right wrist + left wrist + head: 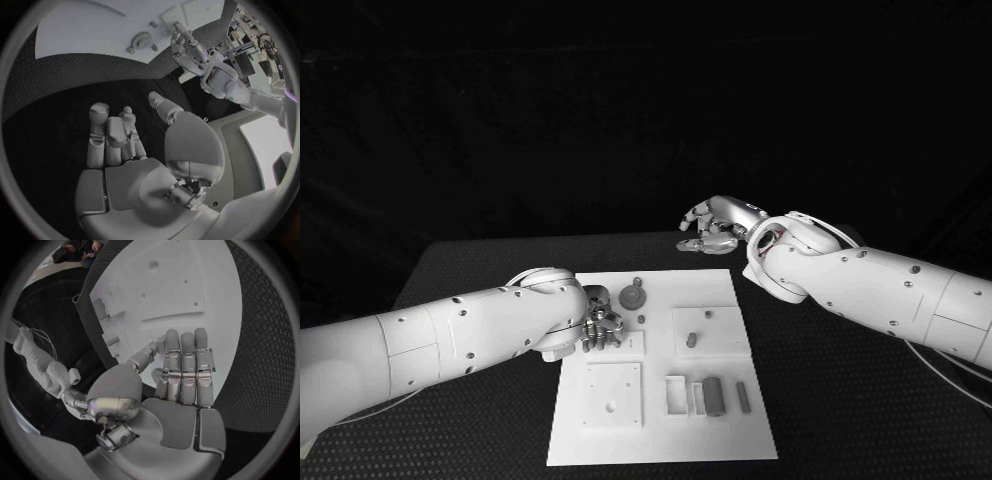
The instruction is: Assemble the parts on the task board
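Right hand empty, left hand (599, 325) fingers closed on a small part over task board (661, 445) left edge, right hand (718, 225) curled beyond far edge.

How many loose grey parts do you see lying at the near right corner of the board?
3, lying side by side on the board: a pale bar, a darker block and a slim bar.

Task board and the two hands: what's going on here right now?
The left hand holds a small grey part. The left hand is over the left side of the task board, fingers pointing down above the white plate. The right hand is off the board, over the black table past its far edge, fingers curled in on nothing. Grey parts lie on the board near its front right.
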Robot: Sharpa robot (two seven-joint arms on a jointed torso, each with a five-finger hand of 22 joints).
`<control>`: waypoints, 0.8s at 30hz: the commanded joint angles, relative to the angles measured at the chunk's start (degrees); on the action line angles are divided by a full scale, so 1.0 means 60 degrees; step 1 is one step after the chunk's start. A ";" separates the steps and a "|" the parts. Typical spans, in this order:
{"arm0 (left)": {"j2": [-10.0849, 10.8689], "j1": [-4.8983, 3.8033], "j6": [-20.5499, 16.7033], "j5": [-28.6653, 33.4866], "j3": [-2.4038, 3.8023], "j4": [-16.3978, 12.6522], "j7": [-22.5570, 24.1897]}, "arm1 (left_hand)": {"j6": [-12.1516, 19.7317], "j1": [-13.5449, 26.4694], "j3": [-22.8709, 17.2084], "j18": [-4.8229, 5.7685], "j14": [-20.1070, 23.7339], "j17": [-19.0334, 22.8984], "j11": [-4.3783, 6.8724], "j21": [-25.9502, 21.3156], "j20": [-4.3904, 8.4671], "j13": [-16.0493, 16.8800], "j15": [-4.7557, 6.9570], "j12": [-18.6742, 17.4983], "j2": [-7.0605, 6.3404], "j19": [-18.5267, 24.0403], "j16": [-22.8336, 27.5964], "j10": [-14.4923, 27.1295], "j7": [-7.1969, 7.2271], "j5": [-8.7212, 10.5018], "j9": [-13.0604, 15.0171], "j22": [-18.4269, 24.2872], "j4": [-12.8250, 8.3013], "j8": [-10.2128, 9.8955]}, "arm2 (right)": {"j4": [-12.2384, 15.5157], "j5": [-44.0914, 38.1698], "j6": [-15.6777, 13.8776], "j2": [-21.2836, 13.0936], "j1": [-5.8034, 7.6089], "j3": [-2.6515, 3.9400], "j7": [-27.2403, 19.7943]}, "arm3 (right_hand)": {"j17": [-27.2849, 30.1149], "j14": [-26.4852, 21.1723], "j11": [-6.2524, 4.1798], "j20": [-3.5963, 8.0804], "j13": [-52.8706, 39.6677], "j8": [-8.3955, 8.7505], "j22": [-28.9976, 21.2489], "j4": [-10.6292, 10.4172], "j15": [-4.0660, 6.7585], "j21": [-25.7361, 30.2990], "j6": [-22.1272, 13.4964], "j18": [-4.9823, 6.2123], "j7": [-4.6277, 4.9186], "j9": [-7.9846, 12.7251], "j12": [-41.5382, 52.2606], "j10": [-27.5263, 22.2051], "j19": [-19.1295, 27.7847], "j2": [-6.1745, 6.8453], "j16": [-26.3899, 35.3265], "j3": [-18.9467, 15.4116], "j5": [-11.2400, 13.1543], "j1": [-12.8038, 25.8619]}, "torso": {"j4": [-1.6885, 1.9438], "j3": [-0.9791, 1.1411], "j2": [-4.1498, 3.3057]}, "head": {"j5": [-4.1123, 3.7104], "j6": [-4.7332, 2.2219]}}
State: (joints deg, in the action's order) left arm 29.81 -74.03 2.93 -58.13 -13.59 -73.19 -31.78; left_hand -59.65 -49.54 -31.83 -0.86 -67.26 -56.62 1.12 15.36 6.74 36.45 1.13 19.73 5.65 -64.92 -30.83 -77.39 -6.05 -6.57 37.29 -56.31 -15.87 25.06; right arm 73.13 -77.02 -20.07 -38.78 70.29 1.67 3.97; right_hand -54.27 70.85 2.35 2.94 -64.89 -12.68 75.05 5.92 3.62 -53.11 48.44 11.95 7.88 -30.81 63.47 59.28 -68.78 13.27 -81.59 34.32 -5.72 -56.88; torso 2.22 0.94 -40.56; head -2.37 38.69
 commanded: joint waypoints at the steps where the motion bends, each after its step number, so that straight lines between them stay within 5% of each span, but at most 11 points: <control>1: -0.0014 0.0002 -0.0207 -0.0062 0.0005 -0.0023 0.0159 | -0.0501 0.0025 -0.0050 -0.0164 0.0044 0.0012 0.0014 0.0009 0.0029 0.0015 0.0023 0.0065 0.0092 -0.0021 -0.0064 0.0064 0.0486 -0.0005 0.0023 -0.0019 -0.0022 0.0022 | 0.0004 0.0010 0.0115 0.0006 0.0001 0.0005 -0.0038 | -0.0014 -0.0044 0.0062 0.0071 0.0013 0.0014 0.0131 -0.0065 -0.0009 0.0051 -0.0136 0.0509 0.0226 0.0012 0.0065 0.0002 -0.0014 -0.0017 -0.0016 -0.0002 -0.0001 -0.0044 | 0.0000 0.0003 0.0000 | -0.0001 0.0005; 24: 0.0015 0.0013 0.0102 -0.0047 0.0006 -0.0044 0.0125 | -0.0503 0.0026 -0.0065 -0.0164 0.0048 0.0020 0.0016 0.0005 0.0029 0.0021 0.0024 0.0085 0.0094 -0.0022 -0.0080 0.0073 0.0487 -0.0006 0.0042 -0.0038 -0.0040 0.0016 | -0.0027 0.0034 0.0245 0.0013 0.0001 0.0005 -0.0019 | -0.0015 -0.0053 0.0066 0.0063 0.0034 0.0021 0.0133 -0.0142 -0.0014 0.0062 -0.0143 0.0509 0.0230 0.0021 0.0075 -0.0010 -0.0006 0.0009 -0.0011 -0.0032 -0.0002 0.0003 | -0.0002 0.0003 -0.0003 | -0.0003 0.0033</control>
State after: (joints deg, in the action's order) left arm 29.94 -73.95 2.57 -58.20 -13.58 -73.33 -31.40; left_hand -59.58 -49.37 -31.91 -0.86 -67.26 -56.57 1.24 15.36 6.74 36.49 1.13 19.96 5.80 -64.92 -31.03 -77.27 -5.98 -6.42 37.49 -56.48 -16.11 24.78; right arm 72.97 -76.87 -19.38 -38.75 70.29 1.67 3.99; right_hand -54.28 70.92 2.35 2.97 -64.76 -12.68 75.05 5.36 3.70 -53.11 48.43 11.95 8.12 -30.76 63.68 59.28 -69.02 13.27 -81.59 34.08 -5.72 -56.88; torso 2.21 0.97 -40.58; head -2.40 38.85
